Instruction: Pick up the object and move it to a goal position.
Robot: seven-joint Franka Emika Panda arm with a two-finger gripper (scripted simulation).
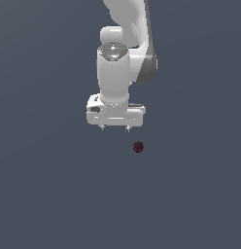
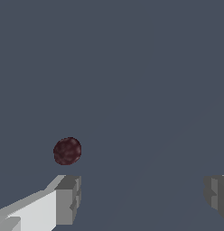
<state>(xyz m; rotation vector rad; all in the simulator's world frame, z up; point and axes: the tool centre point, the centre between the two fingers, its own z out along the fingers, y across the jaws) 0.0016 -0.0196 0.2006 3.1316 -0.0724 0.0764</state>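
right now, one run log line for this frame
gripper: open, empty | small dark red bumpy lump: not between fingers, offset to exterior view's right | phase: pre-grasp

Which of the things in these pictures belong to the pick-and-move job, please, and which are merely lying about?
Belonging to the job:
- the dark red lump, lying apart from the gripper
- the gripper, jaws open and holding nothing

Lying about:
- nothing else shows; only the plain grey surface
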